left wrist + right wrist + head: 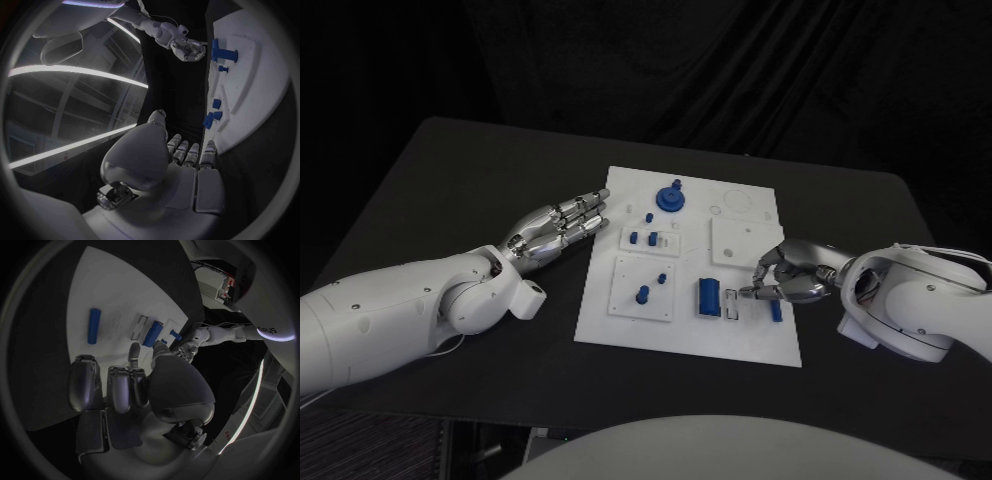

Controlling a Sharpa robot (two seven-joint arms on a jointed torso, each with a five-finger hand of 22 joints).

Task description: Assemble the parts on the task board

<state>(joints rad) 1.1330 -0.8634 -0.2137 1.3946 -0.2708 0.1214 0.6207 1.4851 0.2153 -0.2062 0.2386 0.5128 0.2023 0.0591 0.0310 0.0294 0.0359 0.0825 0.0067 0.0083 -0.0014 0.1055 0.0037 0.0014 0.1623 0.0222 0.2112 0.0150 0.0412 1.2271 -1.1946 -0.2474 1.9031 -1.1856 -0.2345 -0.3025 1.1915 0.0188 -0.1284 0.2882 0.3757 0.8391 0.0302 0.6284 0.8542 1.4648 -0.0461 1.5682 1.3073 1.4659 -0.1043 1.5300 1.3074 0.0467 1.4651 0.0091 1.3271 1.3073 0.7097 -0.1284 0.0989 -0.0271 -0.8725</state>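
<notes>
Task partly done: several blue parts [672,198] stand seated on the task board [750,338], while a loose blue bar [776,310] lies below the right robot hand [790,275], apparently curled and empty; left robot hand [563,228] is held open above the counter [459,180].

Nothing legible — no clear text.

The right robot hand [788,279] does not touch the blue rod [776,310] below it; its curled fingers are well above the board. The small parts [643,239] near the board's middle look like short pegs. The task board [262,90] runs off the circle's rim in the left wrist view.
</notes>
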